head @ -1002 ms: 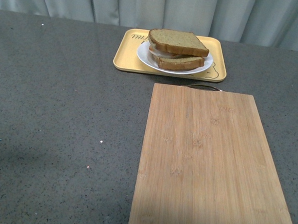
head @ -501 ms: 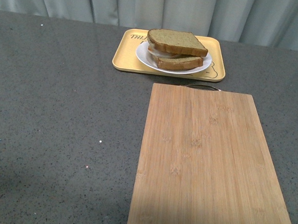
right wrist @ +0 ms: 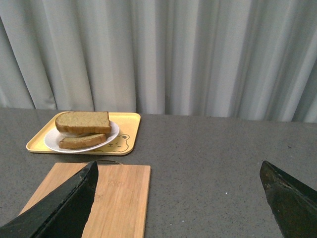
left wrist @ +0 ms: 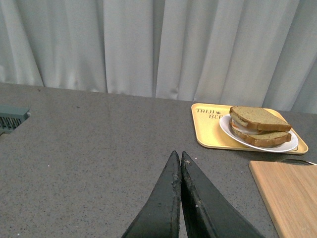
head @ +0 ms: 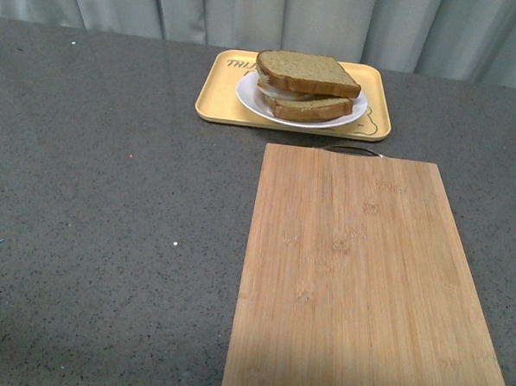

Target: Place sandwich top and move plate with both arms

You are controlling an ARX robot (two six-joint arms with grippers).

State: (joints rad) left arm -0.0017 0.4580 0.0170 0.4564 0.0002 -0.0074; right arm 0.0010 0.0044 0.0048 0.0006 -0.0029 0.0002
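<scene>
The sandwich top (head: 308,72), a speckled tan-green slice with brown crust, lies on the stack on the round white plate (head: 250,98), over a white layer and a lower slice (head: 313,108). It also shows in the left wrist view (left wrist: 258,118) and the right wrist view (right wrist: 82,121). The plate (left wrist: 225,128) (right wrist: 49,142) sits on a yellow tray. Neither arm shows in the front view. My left gripper (left wrist: 177,154) is shut and empty, well short of the tray. My right gripper (right wrist: 178,166) is wide open and empty, back from the tray.
The yellow tray (head: 214,98) with a bear drawing stands at the table's far middle, before a grey curtain. A bamboo cutting board (head: 357,276) with a metal handle lies in front of it. A grey grille object (left wrist: 11,118) sits at the table's left.
The view wobbled slightly; the tray and sandwich sit in about the same place. No arm shows in the front view at any moment.
</scene>
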